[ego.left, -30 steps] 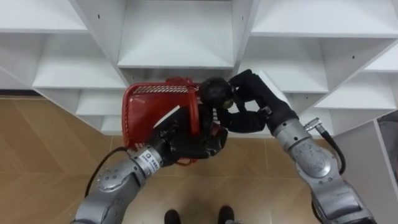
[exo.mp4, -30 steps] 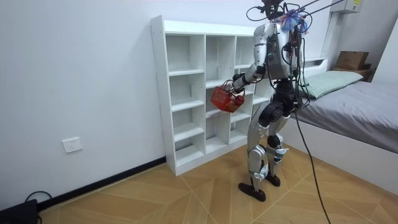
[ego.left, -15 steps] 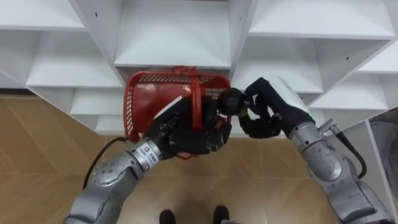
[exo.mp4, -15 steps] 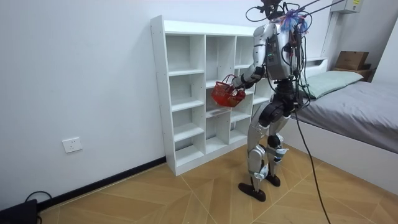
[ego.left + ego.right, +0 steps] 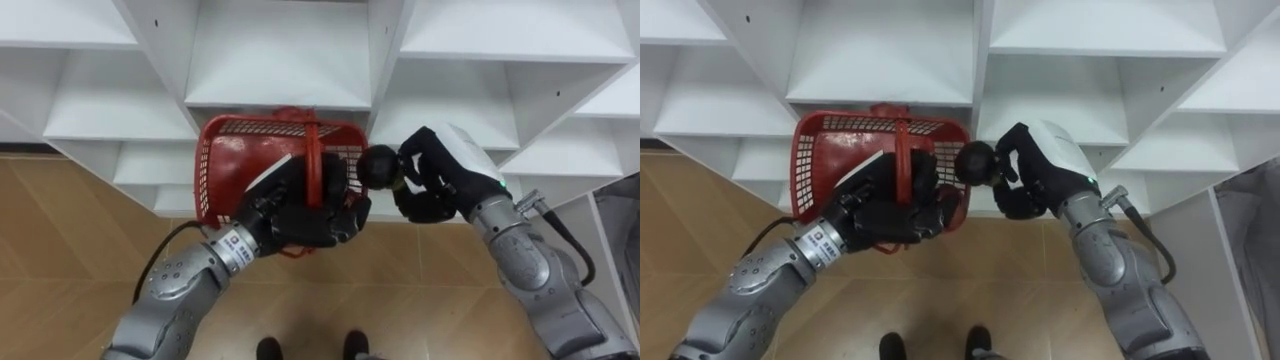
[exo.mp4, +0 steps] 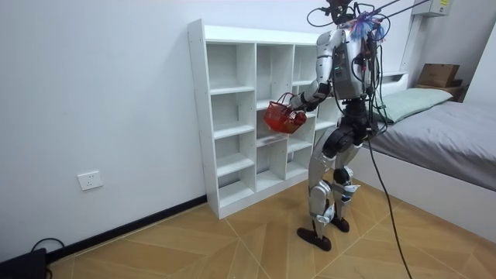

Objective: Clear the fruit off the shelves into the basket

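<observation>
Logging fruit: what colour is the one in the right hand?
Dark, near black; the fruit shows best in the left eye view.

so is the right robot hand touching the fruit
Touching. The left eye view shows the right robot hand with fingers curled round the fruit, next to the basket held by the left robot hand.

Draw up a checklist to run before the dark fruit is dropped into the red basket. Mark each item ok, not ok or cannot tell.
1. Right robot hand curled round the dark fruit: ok.
2. Left robot hand gripping the handle of the red basket: ok.
3. Fruit above the basket's opening: not ok; it sits just outside the rim on the robot's right.
4. Basket free of the white shelf unit: cannot tell.
5. Room inside the basket: cannot tell.
</observation>
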### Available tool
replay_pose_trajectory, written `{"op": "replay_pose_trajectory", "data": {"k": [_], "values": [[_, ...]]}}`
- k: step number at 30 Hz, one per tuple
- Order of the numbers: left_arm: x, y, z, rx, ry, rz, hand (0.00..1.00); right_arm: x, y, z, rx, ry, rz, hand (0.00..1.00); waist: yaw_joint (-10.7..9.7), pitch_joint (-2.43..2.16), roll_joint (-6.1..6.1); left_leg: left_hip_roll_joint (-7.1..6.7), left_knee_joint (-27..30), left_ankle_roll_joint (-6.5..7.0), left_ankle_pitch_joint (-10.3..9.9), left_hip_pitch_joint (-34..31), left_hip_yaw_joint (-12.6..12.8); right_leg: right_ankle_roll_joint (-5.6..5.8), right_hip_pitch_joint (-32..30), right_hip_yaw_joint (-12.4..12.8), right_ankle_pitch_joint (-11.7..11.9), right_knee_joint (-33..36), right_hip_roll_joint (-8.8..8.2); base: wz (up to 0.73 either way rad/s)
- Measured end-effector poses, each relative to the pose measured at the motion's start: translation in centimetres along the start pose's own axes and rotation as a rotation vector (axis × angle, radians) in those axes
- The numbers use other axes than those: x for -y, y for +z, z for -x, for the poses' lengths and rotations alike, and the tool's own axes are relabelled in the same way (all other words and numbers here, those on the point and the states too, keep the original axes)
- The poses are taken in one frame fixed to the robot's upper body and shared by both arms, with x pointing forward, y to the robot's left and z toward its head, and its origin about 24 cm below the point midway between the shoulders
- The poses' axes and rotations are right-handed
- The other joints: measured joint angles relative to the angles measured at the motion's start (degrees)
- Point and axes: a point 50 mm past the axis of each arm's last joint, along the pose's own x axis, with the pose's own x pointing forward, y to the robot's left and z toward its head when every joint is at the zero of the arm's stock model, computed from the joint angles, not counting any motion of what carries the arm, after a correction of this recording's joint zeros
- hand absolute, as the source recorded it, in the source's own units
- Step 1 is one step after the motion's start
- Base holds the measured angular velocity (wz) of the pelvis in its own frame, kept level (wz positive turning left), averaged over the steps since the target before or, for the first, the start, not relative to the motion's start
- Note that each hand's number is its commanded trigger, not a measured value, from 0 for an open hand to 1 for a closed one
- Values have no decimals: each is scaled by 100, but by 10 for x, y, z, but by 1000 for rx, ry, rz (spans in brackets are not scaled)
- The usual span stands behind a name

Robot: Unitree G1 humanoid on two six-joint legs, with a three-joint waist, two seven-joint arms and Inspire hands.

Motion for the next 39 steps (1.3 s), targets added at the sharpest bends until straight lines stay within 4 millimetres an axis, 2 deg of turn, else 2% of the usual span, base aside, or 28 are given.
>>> {"op": "replay_pose_trajectory", "data": {"k": [7,15,23,33,39], "values": [[11,-6,-3,13,-79,87,100,-5,4,-2,13,11,0,0,4,-4,-17,-4,4,-3,6,59,44,0,15,45,0,4,-1,-2],[16,-12,-2,-4,-88,136,100,-12,6,-2,0,32,-18,0,-15,-3,-72,5,12,-7,11,66,56,-8,19,45,5,2,-2,-2],[33,-24,-9,-32,-145,191,100,-29,18,-4,41,89,-131,0,-9,-3,-149,4,-25,-8,10,51,54,-8,14,36,5,-29,2,0],[35,-30,-10,-50,-143,207,100,-32,17,-2,34,106,-178,0,-28,-1,-174,2,-37,-9,10,48,41,-7,36,13,5,-40,3,0],[20,-38,3,-104,-79,167,100,-48,1,16,-39,151,-217,0,-2,1,-186,2,-89,-13,7,198,0,0,224,-46,-1,-149,10,3]]}}
